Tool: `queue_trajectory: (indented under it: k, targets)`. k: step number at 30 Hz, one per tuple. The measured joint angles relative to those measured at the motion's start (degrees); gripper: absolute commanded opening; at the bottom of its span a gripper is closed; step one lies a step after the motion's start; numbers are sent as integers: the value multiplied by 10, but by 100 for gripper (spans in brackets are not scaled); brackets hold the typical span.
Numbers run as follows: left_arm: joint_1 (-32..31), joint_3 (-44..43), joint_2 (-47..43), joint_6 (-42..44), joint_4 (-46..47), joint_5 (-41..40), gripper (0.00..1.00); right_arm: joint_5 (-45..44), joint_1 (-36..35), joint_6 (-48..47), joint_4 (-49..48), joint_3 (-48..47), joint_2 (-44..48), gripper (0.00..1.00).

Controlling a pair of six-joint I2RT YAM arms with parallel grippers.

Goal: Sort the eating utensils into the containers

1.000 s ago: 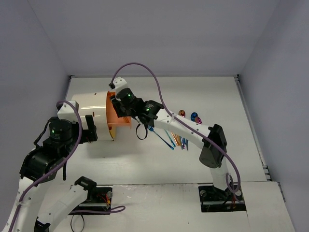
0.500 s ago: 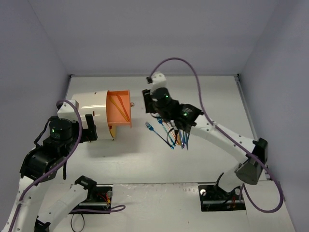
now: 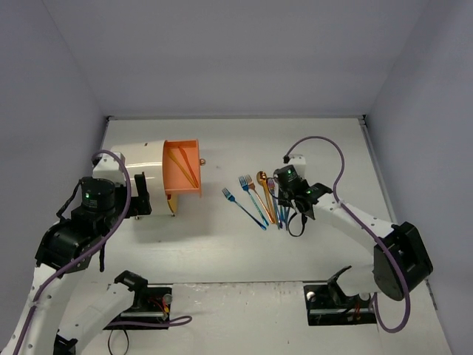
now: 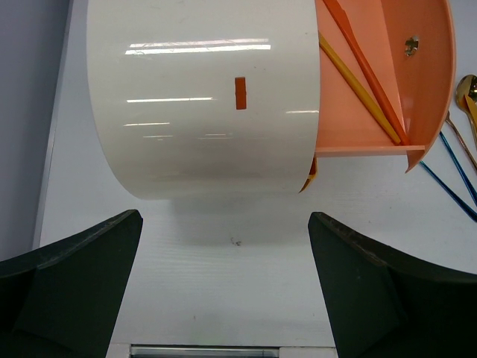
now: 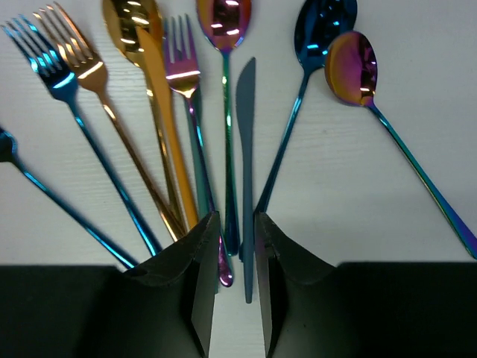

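**Sorting under way:** The right arm [image 3: 347, 214] reaches from its base at 5 o'clock, with its elbow out at 4 o'clock. Its forearm runs low across the bench [image 3: 222, 251] toward 9 o'clock, and the wrist is tipped down over the utensils [image 3: 260, 200], which lie fanned on the bench just right of centre.

The right gripper [image 5: 236, 220] sits at the 6 o'clock end of the fan, where the handles converge. Its jaws stand a narrow slit apart. In that slit lie the handle tips of a knife [image 5: 246, 149], a spoon [image 5: 226, 134] and a purple fork [image 5: 182, 67], with bare bench showing between them. Whether either finger presses a handle cannot be told.

The left arm [image 3: 92, 200] rises from 7 o'clock and bends in at 9 o'clock. The left gripper [image 4: 225, 224] has its jaws spread wide with only bench between them. It faces the near side of the white cabinet [image 4: 201, 97] but does not touch it.

The cabinet lies on its side at 9 o'clock. One orange drawer [image 4: 343, 112] is slid out toward 3 o'clock, knob [image 3: 202, 159] at its front. Two slim strips, one orange [image 4: 365, 67] and one yellower [image 4: 358, 86], lie slantwise inside it. Whether they are utensils or dividers cannot be told. A second orange edge [image 3: 171, 201] peeks out below the drawer.
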State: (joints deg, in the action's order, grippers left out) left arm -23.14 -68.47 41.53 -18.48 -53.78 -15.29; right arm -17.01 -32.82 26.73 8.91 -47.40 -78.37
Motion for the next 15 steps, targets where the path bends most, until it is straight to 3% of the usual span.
queue_trajectory:
  k: [5,15]
  targets:
    - [0,0,2,0,0,3,93,30,33,5,-31,11,-43,13]
    - [0,0,-8,-2,0,5,93,60,48,3,-86,11,-140,14]
